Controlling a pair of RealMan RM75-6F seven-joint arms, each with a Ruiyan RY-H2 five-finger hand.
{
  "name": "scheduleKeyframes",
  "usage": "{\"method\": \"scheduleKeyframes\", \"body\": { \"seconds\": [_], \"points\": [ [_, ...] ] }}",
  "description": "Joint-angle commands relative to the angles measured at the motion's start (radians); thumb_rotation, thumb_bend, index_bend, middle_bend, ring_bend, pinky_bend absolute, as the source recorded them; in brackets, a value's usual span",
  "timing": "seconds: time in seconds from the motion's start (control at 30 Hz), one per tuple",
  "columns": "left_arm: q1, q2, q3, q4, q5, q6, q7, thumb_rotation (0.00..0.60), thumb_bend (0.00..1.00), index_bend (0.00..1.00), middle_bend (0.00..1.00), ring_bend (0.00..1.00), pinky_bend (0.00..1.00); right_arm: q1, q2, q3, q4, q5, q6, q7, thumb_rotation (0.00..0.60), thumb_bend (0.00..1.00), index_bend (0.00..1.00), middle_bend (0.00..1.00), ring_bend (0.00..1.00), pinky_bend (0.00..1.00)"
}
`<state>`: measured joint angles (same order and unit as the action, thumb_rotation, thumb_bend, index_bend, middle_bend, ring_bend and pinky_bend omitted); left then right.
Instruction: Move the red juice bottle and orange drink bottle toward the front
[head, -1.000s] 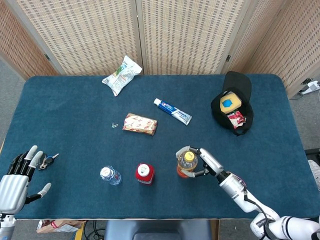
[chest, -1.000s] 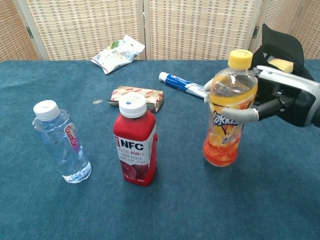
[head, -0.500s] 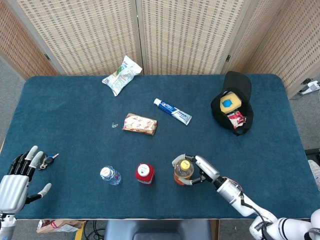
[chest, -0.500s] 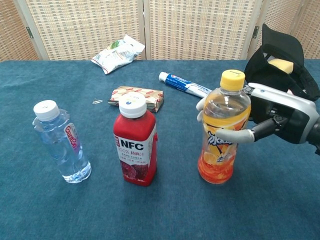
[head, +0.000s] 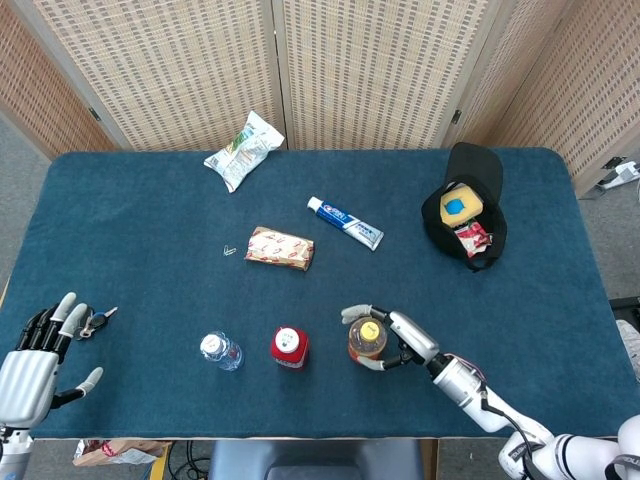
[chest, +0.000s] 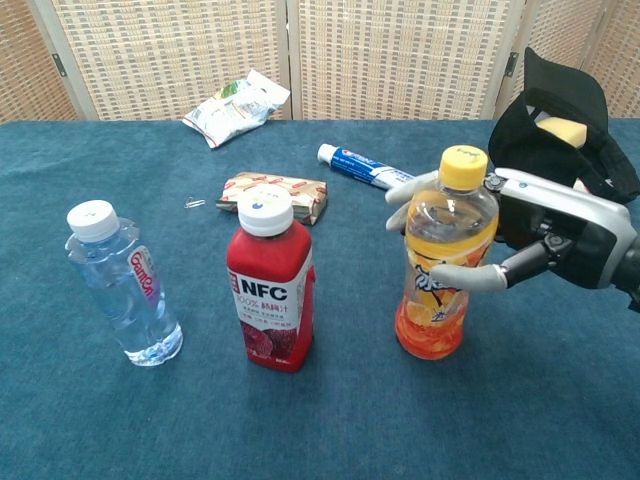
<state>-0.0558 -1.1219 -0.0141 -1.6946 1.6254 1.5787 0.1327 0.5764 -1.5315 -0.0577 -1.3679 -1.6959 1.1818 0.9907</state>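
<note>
Head view, right hand (head: 395, 338) releasing orange drink bottle (head: 366, 340) near table's front edge (head: 330, 432), left hand (head: 30, 368) open.

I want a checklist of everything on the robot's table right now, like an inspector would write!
Surface: blue cloth table, flat.
Job's things: orange drink bottle upright near the front edge, the right hand around it; red juice bottle upright to its left, untouched.
Clutter: water bottle, snack bar, toothpaste tube, crumpled snack bag, black cap lying upside down, keys, small clip.
Hands: right hand releases the orange drink bottle; left hand empty, fingers spread, at the front left corner.
Cables: one along the right forearm.
Surroundings: woven folding screens behind the table.
</note>
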Motion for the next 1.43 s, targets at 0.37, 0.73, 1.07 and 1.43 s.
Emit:
{"method": "scheduleKeyframes", "body": {
  "seconds": [0.37, 0.73, 1.07, 1.43],
  "points": [
    [-0.006, 0.001, -0.003, 0.001, 0.007, -0.001, -0.004, 0.600, 0.19, 0.05, 0.00, 0.03, 0.05, -0.013, 0.053, -0.011, -0.045, -0.002, 0.040, -0.004, 0.600, 0.12, 0.00, 0.00, 0.01, 0.17],
    [-0.011, 0.008, -0.015, 0.007, -0.010, -0.004, -0.011, 0.600, 0.19, 0.05, 0.00, 0.03, 0.05, -0.130, 0.233, 0.008, -0.196, 0.064, 0.190, -0.271, 0.600, 0.19, 0.00, 0.09, 0.03, 0.16],
    [-0.028, -0.005, -0.022, 0.029, -0.024, -0.030, -0.004, 0.600, 0.19, 0.05, 0.00, 0.03, 0.05, -0.308, 0.361, 0.009, -0.273, 0.215, 0.316, -0.777, 0.600, 0.37, 0.20, 0.23, 0.14, 0.23],
    [-0.039, -0.024, -0.015, 0.028, -0.023, -0.051, 0.014, 0.600, 0.19, 0.05, 0.00, 0.03, 0.05, -0.415, 0.387, -0.004, -0.343, 0.241, 0.375, -0.998, 0.600, 0.37, 0.20, 0.24, 0.14, 0.23]
  ]
}}
